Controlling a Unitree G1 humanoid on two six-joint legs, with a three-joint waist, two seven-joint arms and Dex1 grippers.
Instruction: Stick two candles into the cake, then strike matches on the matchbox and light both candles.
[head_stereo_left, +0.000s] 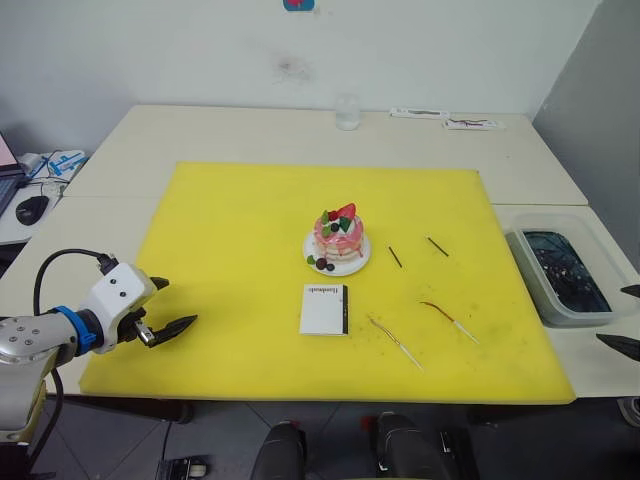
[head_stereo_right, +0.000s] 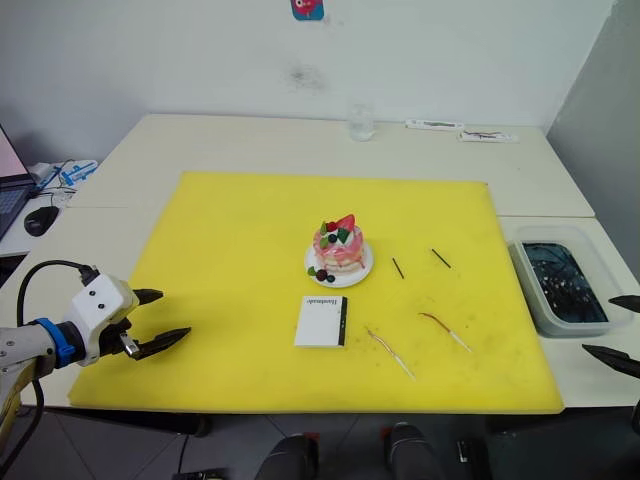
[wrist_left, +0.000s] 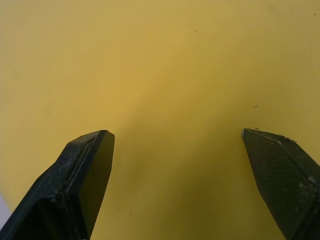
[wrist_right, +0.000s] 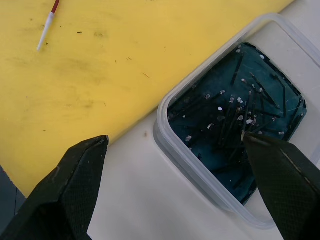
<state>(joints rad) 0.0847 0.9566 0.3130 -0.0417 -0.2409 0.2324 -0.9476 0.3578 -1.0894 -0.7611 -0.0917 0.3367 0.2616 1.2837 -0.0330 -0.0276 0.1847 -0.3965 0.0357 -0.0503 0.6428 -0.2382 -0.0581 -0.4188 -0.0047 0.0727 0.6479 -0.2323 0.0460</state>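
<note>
Nothing lit yet: cake and candles lying apart on the mat

Centrally on the yellow mat (head_stereo_left: 230, 230): the cake (head_stereo_left: 339, 236), pink, strawberry on top, on its small white plate, bare of candles. Just in front of it, toward the robot: the matchbox (head_stereo_left: 324, 308), flat, black strip on its right edge. Right of the matchbox: the two candles (head_stereo_left: 394, 341) (head_stereo_left: 449, 322), flat on the mat, slightly apart, pale ends toward the near edge. Right of the cake: the two matches (head_stereo_left: 395, 257) (head_stereo_left: 437, 246), short and dark, apart from each other.

Off the mat's right edge: a clear plastic tub (head_stereo_left: 527, 254) with dark water and spent sticks inside.

Over the mat's near left corner: left gripper (head_stereo_left: 162, 307), fingers spread wide, empty. Near the tub at the right: right gripper (head_stereo_right: 612, 331), fingers likewise parted, empty.

At the table's far edge: a clear glass (head_stereo_left: 347, 112).
</note>
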